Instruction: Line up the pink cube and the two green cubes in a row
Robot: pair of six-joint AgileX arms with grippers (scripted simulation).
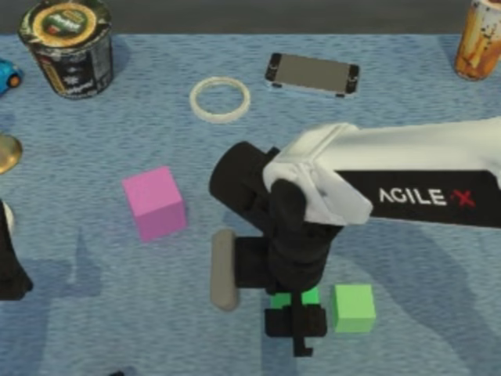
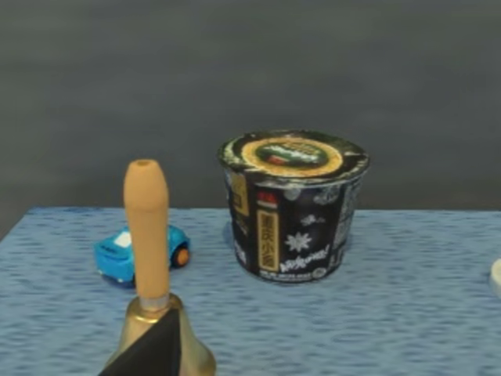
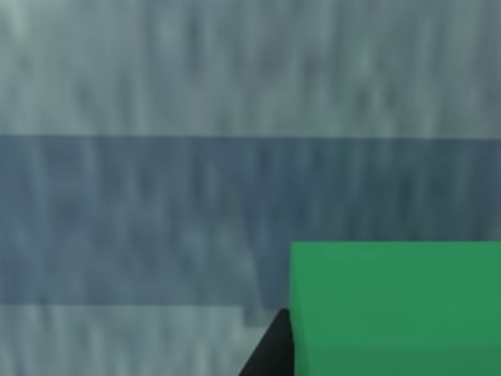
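1. Right gripper (image 1: 296, 319): low at the table's (image 1: 407, 110) near edge, over the vivid green cube (image 1: 311, 297); one fingertip beside it, fingers mostly hidden.
2. Pale green cube (image 1: 353, 308): just beside it, rightward.
3. Pink cube (image 1: 154, 203): well left, apart.
4. Left arm (image 1: 9, 258): parked at left edge.

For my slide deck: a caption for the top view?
Right claw over the vivid green cube, beside the paler green cube; pink cube apart.

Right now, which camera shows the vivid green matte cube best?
The right wrist view: the vivid green matte cube fills its lower corner beside a pincer fingertip. The top view shows only slivers under the right arm. The left wrist view shows none.
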